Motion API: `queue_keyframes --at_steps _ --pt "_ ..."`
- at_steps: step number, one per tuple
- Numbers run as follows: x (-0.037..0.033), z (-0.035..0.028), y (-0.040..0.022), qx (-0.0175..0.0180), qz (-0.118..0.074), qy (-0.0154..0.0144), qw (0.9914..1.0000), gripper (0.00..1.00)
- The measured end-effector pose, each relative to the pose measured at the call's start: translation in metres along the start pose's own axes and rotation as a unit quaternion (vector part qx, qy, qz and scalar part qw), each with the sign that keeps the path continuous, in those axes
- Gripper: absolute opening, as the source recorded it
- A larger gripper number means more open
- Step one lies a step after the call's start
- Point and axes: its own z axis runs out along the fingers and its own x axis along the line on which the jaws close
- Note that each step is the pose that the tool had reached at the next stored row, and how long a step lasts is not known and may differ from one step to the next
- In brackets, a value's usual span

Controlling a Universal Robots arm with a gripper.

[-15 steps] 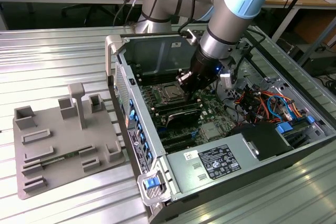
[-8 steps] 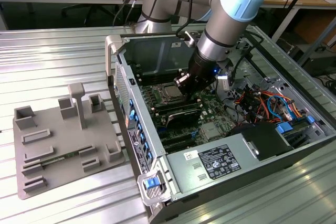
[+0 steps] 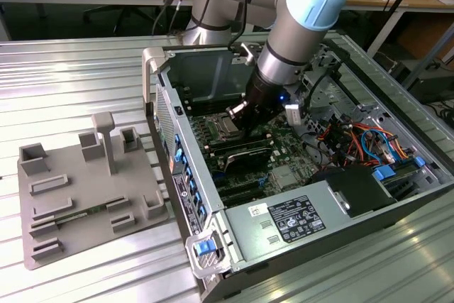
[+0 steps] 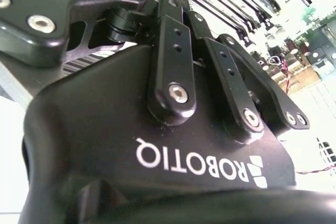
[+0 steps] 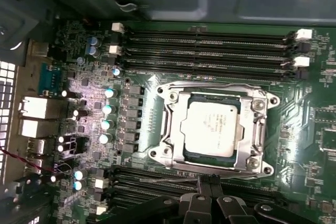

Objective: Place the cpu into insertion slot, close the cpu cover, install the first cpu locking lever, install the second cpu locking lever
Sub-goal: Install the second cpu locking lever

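cpu (image 5: 210, 128): sitting flat in the slot (image 5: 185, 153), silver face up, already dropped in

cover (image 5: 167, 124): down over the cpu, frame around the edges, face showing through the window

pointing / long axis: pretty much square, so no real long axis to speak of; edges lined up with the memory slots (image 5: 210, 40) on either side

lever: thin wire rod (image 5: 152, 180) running along the cover edge closest to the gripper, probably one of the two; latched or not, can't tell

gripper (image 5: 209, 183): fingertips pinched together with nothing between them, hanging just off that same cover edge, above the board (image 5: 315, 129)

step in hand: looks like the first lever, with placing and closing done

what it calls for: guessing a push with the closed tips, down onto the rod and then sideways under its hook, no grabbing needed

outside: arm reaching down into the open case (image 3: 213, 225) on the ribbed table (image 3: 71, 76), grey fixture tray (image 3: 64, 189) well off to the exterior view's left
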Motion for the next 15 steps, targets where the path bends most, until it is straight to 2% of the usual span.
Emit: queue_keyframes --at_steps 15 --pt "0.0226 0.0048 0.0021 -0.0017 0.000 -0.0001 1.00000 0.11"
